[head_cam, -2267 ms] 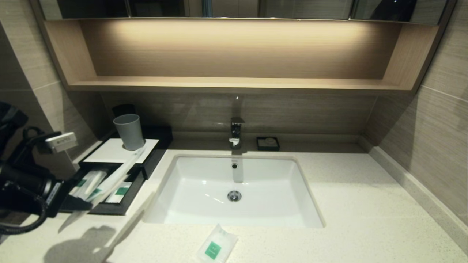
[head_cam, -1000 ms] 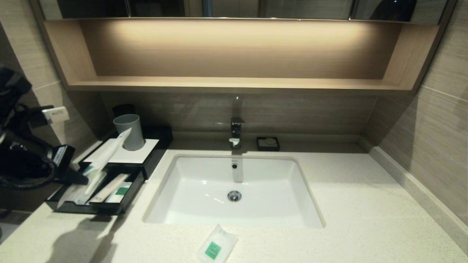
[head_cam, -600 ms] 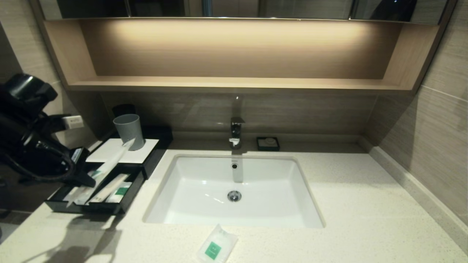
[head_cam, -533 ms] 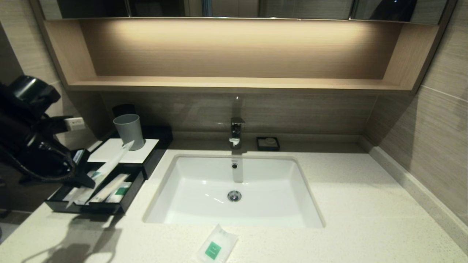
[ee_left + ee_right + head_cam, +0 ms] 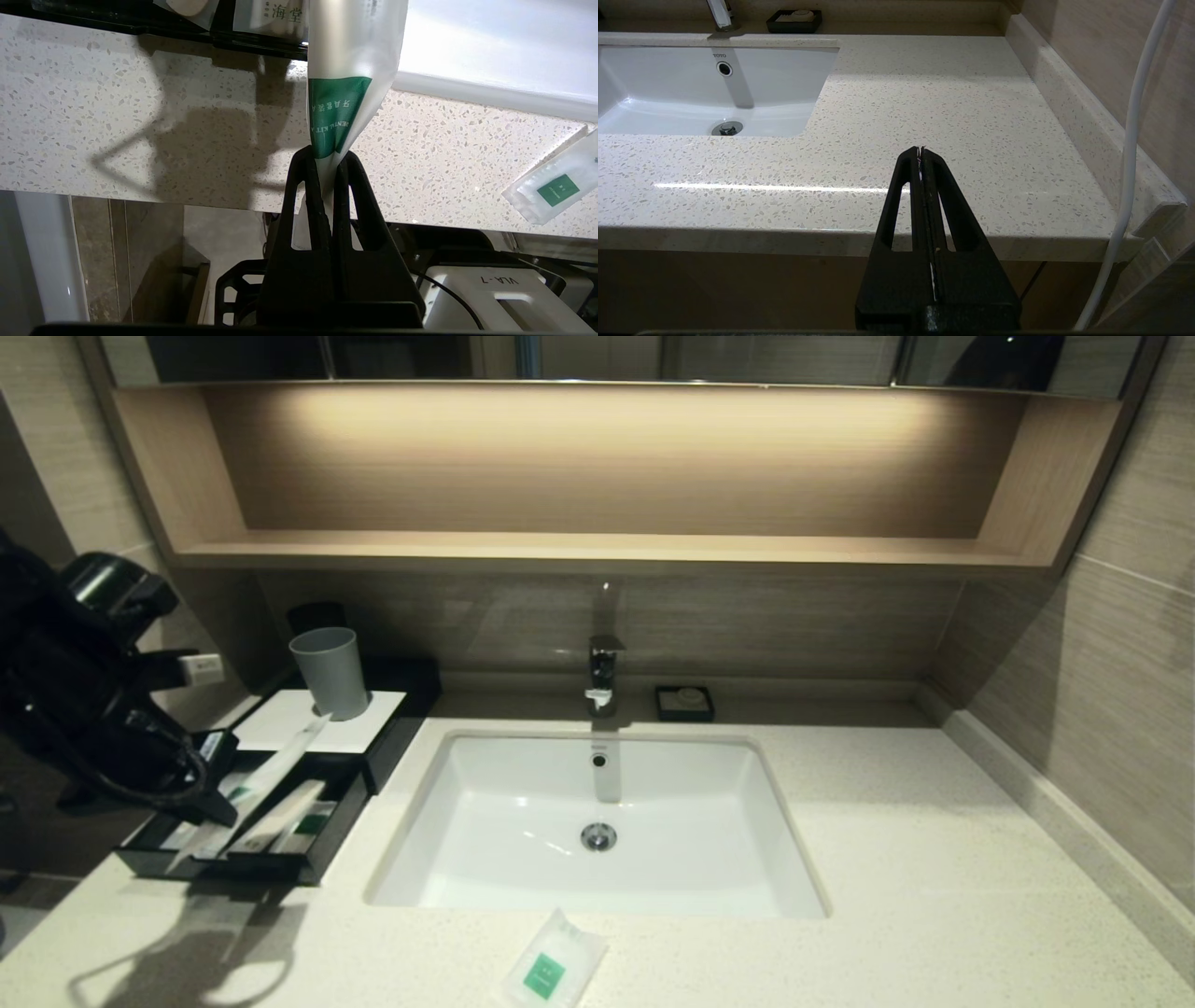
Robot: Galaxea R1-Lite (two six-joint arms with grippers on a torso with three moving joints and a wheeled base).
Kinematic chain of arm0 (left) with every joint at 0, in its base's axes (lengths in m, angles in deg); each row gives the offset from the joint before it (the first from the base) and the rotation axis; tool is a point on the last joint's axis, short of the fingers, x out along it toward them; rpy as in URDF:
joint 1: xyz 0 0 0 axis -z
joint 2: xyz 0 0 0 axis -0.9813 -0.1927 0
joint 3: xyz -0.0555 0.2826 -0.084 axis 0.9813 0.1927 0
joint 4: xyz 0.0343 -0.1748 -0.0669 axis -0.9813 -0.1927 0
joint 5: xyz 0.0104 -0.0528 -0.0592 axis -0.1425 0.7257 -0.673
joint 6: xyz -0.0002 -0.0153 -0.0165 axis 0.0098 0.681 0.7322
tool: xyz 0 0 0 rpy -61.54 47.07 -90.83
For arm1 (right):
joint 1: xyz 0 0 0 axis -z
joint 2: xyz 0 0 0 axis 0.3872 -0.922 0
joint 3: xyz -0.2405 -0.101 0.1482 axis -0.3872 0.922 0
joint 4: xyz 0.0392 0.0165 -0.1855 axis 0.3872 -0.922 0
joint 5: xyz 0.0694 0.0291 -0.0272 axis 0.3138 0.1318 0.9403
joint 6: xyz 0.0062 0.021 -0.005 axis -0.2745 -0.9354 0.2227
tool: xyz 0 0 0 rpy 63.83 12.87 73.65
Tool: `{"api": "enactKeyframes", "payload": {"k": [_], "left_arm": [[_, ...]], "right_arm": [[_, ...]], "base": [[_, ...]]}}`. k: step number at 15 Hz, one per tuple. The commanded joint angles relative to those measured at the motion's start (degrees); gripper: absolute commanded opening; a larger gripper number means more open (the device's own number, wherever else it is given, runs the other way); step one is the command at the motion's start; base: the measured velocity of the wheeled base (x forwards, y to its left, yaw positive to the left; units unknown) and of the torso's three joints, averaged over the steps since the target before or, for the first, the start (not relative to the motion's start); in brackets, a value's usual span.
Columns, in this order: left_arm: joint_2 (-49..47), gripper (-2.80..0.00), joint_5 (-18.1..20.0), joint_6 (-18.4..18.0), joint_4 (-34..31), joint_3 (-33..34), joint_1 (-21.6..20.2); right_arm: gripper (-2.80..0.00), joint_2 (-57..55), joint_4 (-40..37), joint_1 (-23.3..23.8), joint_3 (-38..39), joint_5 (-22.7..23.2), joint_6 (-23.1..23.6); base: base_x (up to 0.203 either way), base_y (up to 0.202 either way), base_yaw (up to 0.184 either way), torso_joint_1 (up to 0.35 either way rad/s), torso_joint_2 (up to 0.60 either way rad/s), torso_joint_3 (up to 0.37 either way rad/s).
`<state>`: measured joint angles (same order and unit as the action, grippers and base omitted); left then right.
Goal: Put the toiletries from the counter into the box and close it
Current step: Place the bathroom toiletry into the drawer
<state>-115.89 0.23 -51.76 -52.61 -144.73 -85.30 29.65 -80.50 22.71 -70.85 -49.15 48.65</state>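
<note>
My left gripper (image 5: 222, 805) is shut on the green-label end of a long clear-wrapped toothbrush packet (image 5: 280, 763), seen close in the left wrist view (image 5: 343, 107). It holds the packet slanted over the open drawer (image 5: 233, 870) of the black box (image 5: 271, 721); the far end lies over the white top panel. Another packet (image 5: 280, 817) lies in the drawer. The white sachet (image 5: 551, 971) lies on the counter (image 5: 887, 859) in front of the sink and also shows in the left wrist view (image 5: 556, 189). My right gripper (image 5: 921, 150) is shut and empty at the counter's front right edge.
A grey cup (image 5: 329, 672) stands on the box's white top. The white sink (image 5: 597, 803) fills the counter's middle, with the faucet (image 5: 602, 672) and a small black soap dish (image 5: 684, 703) behind it. A wooden shelf (image 5: 597, 551) runs above.
My left arm has moved toward the box and lowered the packet. Its far end has dropped from the cup's side to the white top panel.
</note>
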Motion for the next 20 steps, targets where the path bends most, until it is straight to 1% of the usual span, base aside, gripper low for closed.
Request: {"api": "enactKeyframes", "payload": {"k": [1,5,9,12,15,16,20], "left_arm": [[-0.8,-2.8,-0.2,0.1,-0.2,0.0,-0.4],[-1.6,-2.8,-0.6,0.2,0.1,-1.3,-2.2],[-1.5,-2.8,-0.8,0.1,0.2,-1.4,-3.1],[-1.8,-2.8,-0.9,-0.4,0.2,-1.7,-5.0],[-3.0,-2.8,-0.9,-0.5,-0.8,-2.8,-6.0],[-2.7,-2.8,-1.0,-0.7,-1.8,-2.7,-6.1],[-2.5,-2.8,-1.0,-3.7,-4.5,-2.7,-6.2]], "right_arm": [[-2.8,0.0,0.0,0.0,0.1,0.0,0.0],[-2.8,0.0,0.0,0.0,0.1,0.0,0.0],[-2.8,0.0,0.0,0.0,0.1,0.0,0.0],[-2.8,0.0,0.0,0.0,0.1,0.0,0.0],[-2.8,0.0,0.0,0.0,0.1,0.0,0.0],[-2.8,0.0,0.0,0.0,0.1,0.0,0.0],[-2.8,0.0,0.0,0.0,0.1,0.0,0.0]], "base": [[0.0,0.0,0.0,0.0,0.0,0.0],[0.0,0.0,0.0,0.0,0.0,0.0],[0.0,0.0,0.0,0.0,0.0,0.0],[0.0,0.0,0.0,0.0,0.0,0.0],[0.0,0.0,0.0,0.0,0.0,0.0],[0.0,0.0,0.0,0.0,0.0,0.0],[0.0,0.0,0.0,0.0,0.0,0.0]]}}
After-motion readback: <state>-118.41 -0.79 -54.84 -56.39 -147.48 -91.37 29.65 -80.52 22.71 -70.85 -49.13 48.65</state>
